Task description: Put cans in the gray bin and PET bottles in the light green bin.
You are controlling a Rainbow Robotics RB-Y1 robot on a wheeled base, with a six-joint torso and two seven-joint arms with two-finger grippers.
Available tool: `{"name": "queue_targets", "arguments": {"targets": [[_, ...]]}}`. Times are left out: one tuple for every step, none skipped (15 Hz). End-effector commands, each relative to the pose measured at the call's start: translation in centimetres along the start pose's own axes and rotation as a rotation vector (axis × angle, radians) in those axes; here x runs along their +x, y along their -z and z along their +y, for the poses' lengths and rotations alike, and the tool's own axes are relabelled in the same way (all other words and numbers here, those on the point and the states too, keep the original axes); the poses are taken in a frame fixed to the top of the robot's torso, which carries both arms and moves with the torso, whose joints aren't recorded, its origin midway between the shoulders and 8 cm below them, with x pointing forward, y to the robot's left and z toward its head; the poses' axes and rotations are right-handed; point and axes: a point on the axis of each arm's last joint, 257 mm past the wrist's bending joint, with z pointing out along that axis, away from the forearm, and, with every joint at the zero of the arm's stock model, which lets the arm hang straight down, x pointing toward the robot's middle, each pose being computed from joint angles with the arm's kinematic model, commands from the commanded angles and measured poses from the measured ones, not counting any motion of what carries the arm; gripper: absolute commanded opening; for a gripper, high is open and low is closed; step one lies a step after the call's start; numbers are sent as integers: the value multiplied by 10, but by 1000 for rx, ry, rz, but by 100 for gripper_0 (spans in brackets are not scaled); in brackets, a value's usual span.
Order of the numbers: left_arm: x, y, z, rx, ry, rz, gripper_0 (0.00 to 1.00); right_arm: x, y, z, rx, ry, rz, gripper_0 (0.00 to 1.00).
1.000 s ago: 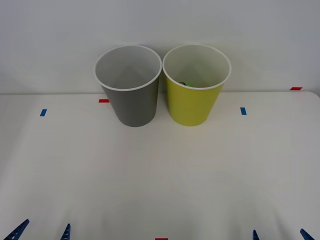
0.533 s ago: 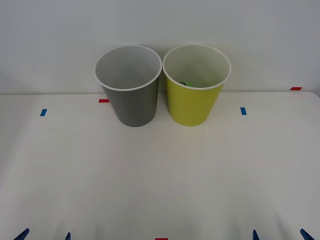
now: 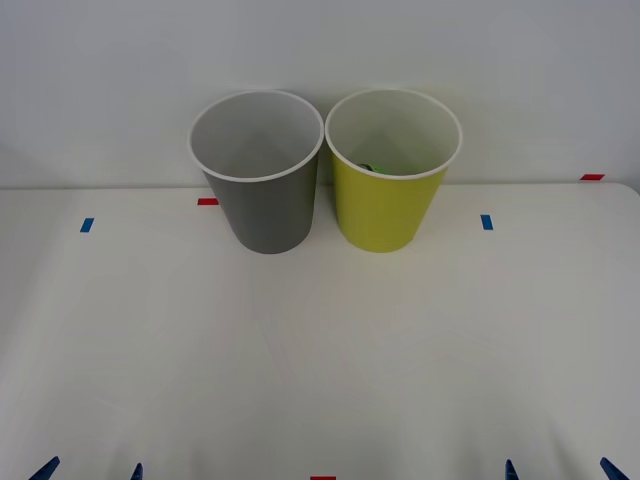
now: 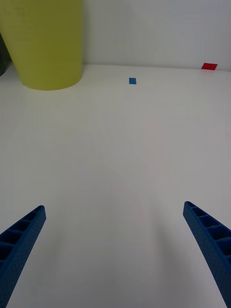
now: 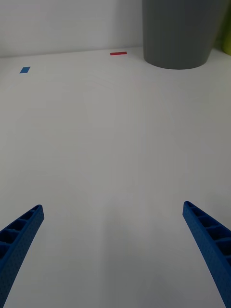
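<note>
The gray bin (image 3: 265, 205) and the light green bin (image 3: 385, 205) stand upright side by side at the back of the white table (image 3: 320, 350), nearly touching. Inside the light green bin, a small bit of bright green and black (image 3: 369, 167) peeks over the front rim; it looks like part of a PET bottle. Cans are out of view. My left gripper (image 3: 90, 472) sits at the table's near left edge, open and holding nothing, facing the gray bin (image 5: 178, 33). Open and bare as well, my right gripper (image 3: 560, 472) is at the near right, facing the light green bin (image 4: 48, 43).
Small tape marks lie on the table: blue (image 3: 87, 225) and red (image 3: 207, 201) at the left, blue (image 3: 486, 222) and red (image 3: 592, 177) at the right, red (image 3: 322, 478) at the near edge. A white wall stands right behind the bins.
The left gripper's fingertips have drawn back a little toward the near edge since a second ago. The bins and the right gripper have not moved.
</note>
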Motion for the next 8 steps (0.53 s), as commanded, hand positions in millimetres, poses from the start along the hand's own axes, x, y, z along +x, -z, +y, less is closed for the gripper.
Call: {"name": "queue_targets", "arguments": {"targets": [[0,0,0,0,0,0,100,0,0,0,0,0,0,100],[0,0,0,0,0,0,100,0,0,0,0,0,0,100],[0,0,0,0,0,0,100,0,0,0,0,0,0,100],[0,0,0,0,0,0,100,0,0,0,0,0,0,100],[0,0,0,0,0,0,100,0,0,0,0,0,0,100],[0,0,0,0,0,0,100,0,0,0,0,0,0,100],[0,0,0,0,0,0,100,0,0,0,0,0,0,100],[0,0,0,0,0,0,100,0,0,0,0,0,0,100]]}}
